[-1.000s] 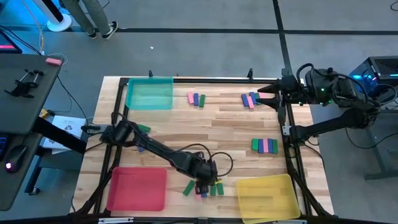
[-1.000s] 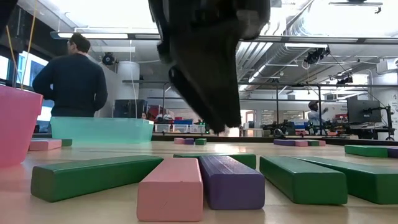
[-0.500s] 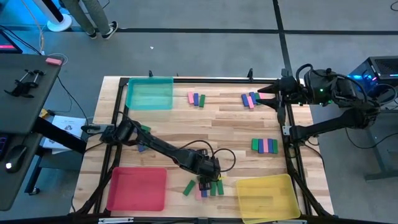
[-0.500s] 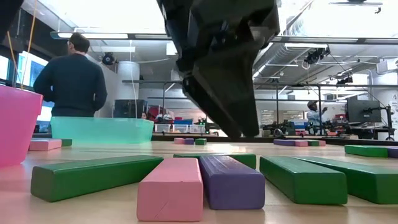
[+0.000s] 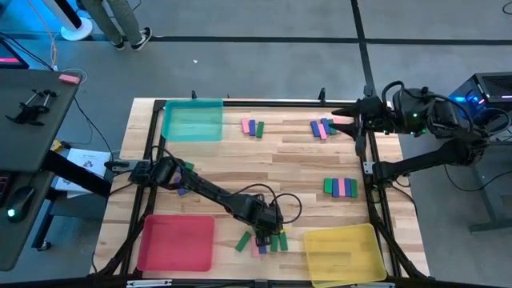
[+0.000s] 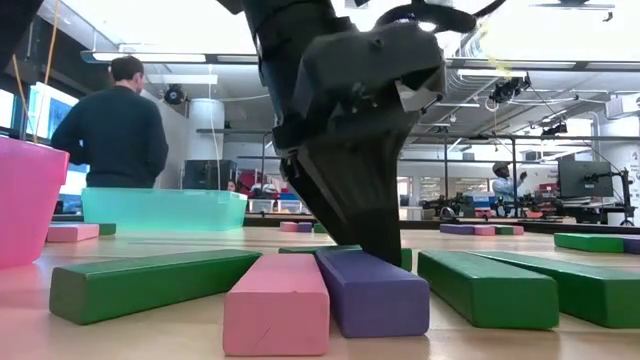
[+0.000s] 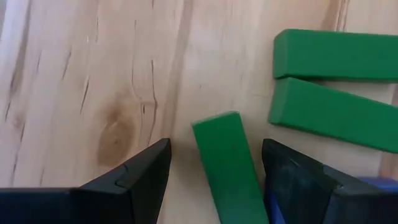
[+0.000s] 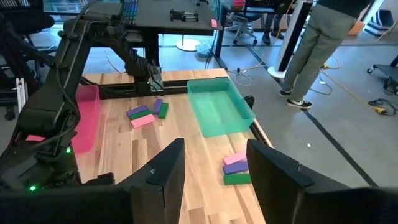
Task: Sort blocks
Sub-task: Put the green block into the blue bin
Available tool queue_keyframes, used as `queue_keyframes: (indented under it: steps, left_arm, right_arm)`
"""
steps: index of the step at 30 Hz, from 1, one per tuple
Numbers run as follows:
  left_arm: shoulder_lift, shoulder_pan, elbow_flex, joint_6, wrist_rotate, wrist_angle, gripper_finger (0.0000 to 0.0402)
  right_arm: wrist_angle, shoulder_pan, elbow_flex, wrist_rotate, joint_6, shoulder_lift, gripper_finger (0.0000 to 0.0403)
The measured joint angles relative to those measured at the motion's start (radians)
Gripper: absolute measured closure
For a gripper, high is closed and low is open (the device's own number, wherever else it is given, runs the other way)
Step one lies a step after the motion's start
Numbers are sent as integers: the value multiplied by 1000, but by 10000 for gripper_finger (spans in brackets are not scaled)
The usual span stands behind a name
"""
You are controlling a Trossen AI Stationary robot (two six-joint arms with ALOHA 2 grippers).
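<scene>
- The left gripper [image 5: 266,232] is low over a cluster of blocks at the near edge of the wooden worktop [image 5: 288,160], between the red tray [image 5: 176,242] and the yellow tray [image 5: 342,254].
- Its jaws stand open, straddling one green block [image 7: 227,168] that lies flat between them; nothing is gripped yet.
- Just beside that block lie two more green blocks [image 7: 336,84], and in the low view a purple block [image 6: 368,290] and a pink block [image 6: 275,303] lie side by side.
- Other small groups of blocks sit well apart: one near the teal tray [image 5: 193,120], one at the far right [image 5: 322,128], one at mid-right [image 5: 340,187].
- The right gripper [image 5: 352,122] waits at the far right edge, jaws apart and holding nothing.
- The blocks look like rigid, light, smooth bars, unlikely to be fragile. The long flat sides suit a pinch across the width near mid-length; crowding neighbours may be nudged.
</scene>
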Motion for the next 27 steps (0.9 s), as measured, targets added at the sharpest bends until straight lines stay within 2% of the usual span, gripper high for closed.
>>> queue_keyframes:
  steps: [4,6,9,13,18,22,25,27]
  left_arm:
    - [5,-2,1,-34,-4,-6,164]
    - [5,-2,1,-36,-7,-12,181]
    - [6,-1,1,-37,-7,-22,239]
    - [1,-1,-1,-17,-10,-25,344]
    - [-12,2,6,10,4,-47,348]
    - [-73,19,26,60,-11,-120,348]
    - [-165,40,49,113,-73,-180,348]
    - [-243,55,54,138,-151,-194,348]
  right_arm:
    - [9,0,0,0,-12,0,252]
    - [13,0,0,0,-12,0,252]
    - [18,0,0,0,-12,0,252]
    - [18,0,0,0,-12,0,252]
    - [19,0,0,0,-12,0,252]
    - [20,0,0,1,-31,0,252]
    - [28,0,0,1,-42,0,252]
    - [40,0,0,1,-42,0,252]
